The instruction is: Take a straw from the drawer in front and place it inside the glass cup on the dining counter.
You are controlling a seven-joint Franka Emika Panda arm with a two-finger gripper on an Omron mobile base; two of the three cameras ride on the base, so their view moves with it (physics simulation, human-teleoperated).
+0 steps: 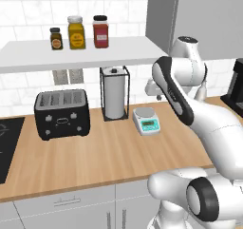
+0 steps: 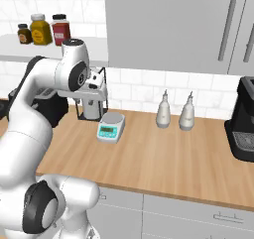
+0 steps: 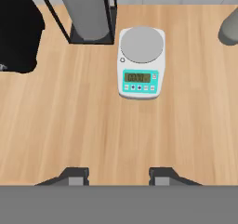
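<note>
The fingers (image 3: pixel 116 175) hang above the wooden tabletop (image 3: pixel 69 125), standing part open with bare wood between the tips and nothing held. Ahead of them on the tabletop sits a small white scale (image 3: pixel 141 62), with a paper towel holder (image 3: pixel 90 14) just beyond it and a black toaster (image 1: pixel 62 113) to its side. Below the tabletop edge, the grey drawer (image 1: pixel 66 203) is shut.
</note>
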